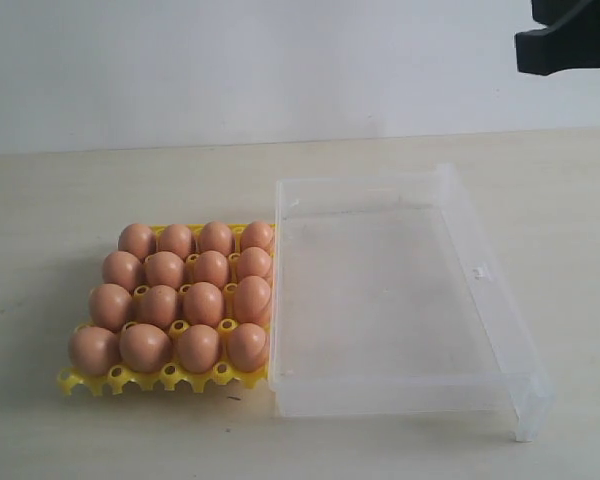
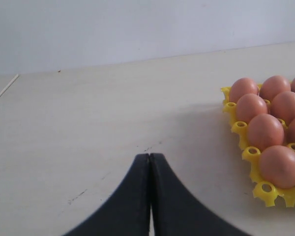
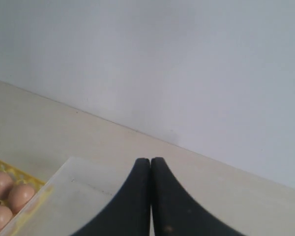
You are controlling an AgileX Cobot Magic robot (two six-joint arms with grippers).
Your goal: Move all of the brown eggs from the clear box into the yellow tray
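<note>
Sixteen brown eggs (image 1: pixel 203 303) stand on end in the yellow tray (image 1: pixel 167 376), long axes upright, a few leaning; the cups hide their lower parts. The tray sits on the table (image 1: pixel 60 200) against the left wall of the clear box (image 1: pixel 400 400), whose long axis runs away from the exterior camera. Left gripper (image 2: pixel 150 157): fingers pressed together, above bare table beside the tray. Right gripper (image 3: pixel 150 161): fingers pressed together, above the box. Both wrist views cut the tray off.

Sixteen brown eggs (image 1: pixel 202 303) sit upright filling the yellow tray (image 1: pixel 140 376), just beside the shallow, transparent clear box (image 1: pixel 390 395).
</note>
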